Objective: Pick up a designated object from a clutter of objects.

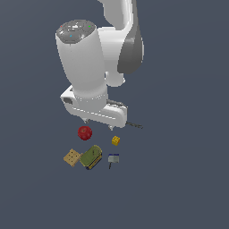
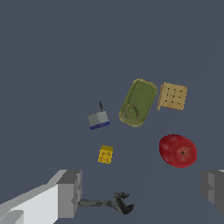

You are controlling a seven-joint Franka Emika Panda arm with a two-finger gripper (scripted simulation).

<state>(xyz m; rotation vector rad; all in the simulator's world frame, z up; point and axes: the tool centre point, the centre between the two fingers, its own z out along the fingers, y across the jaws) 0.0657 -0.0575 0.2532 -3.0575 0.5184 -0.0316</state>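
- While the olive-green can stands upright on the dark table, I see it sits in the middle of the clutter, untouched.
- Just beside one end of it, I read the tan cracker as touching or nearly so; I cannot tell which.
- Near it on another side rests the red ball, a little apart.
- Further out I find the small grey hammer, the yellow cube, and the dark wrench closest to the arm.
- My pincer is spread wide and empty, hovering above the ball and wrench side, not yet over the can.
- Risks as I judge them: descending here, a finger could strike the wrench or roll the ball into the can; closing across the can's long axis may exceed the spread; a finger could also catch the cracker.
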